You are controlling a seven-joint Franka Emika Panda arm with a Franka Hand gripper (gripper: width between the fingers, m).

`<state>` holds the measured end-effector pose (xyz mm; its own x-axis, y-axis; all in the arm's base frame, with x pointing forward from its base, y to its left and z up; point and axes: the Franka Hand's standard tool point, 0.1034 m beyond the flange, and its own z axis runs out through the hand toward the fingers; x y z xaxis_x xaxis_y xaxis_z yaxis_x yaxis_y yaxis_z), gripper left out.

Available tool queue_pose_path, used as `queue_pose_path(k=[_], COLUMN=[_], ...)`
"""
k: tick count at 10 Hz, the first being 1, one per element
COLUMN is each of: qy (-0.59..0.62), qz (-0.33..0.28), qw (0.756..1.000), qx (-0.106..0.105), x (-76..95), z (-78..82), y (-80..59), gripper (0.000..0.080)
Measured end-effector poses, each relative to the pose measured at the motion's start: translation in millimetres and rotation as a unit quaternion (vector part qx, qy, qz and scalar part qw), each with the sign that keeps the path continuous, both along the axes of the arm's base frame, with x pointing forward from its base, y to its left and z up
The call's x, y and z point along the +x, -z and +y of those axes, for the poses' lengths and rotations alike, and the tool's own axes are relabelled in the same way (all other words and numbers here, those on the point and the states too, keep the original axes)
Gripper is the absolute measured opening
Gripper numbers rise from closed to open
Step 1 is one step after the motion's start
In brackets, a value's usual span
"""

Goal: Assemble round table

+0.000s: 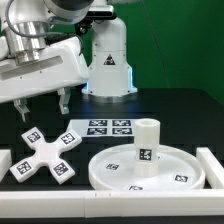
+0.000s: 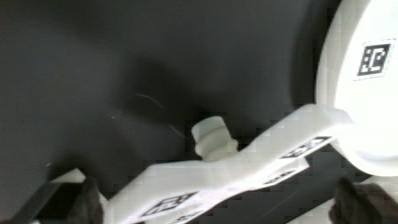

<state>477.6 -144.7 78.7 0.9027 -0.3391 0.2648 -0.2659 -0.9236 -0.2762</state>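
Observation:
The round table's large white rimmed disc [image 1: 180,172] lies flat at the front on the exterior view's right. The short thick white cylinder leg [image 1: 147,140] stands upright on it. A white cross-shaped piece [image 1: 42,158] with tags lies on the dark table to the disc's left. My gripper [image 1: 44,108] is open and empty, hovering above that cross piece. In the wrist view the cross piece [image 2: 231,165] lies between the two dark fingers [image 2: 64,200], and the disc's edge [image 2: 365,70] shows beside it.
The marker board [image 1: 100,128] lies flat behind the cross piece. White border rails run along the front [image 1: 110,211], the exterior view's right [image 1: 211,165] and left [image 1: 5,160]. The arm's white base [image 1: 108,60] stands at the back.

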Motion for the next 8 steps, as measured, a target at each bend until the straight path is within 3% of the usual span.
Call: queue_pose_path(k=[6,7,8], qy=[0.02,0.022,-0.006], qz=[0.026,0.056,0.075], qw=[0.999,0.998,0.997], qx=[-0.003,0.009,0.0], x=[0.5,5.5,15.4], z=[-4.2,-0.4,-1.3], y=[-1.1,-6.3,-16.2], gripper=[0.0649,0.0649,0.0649])
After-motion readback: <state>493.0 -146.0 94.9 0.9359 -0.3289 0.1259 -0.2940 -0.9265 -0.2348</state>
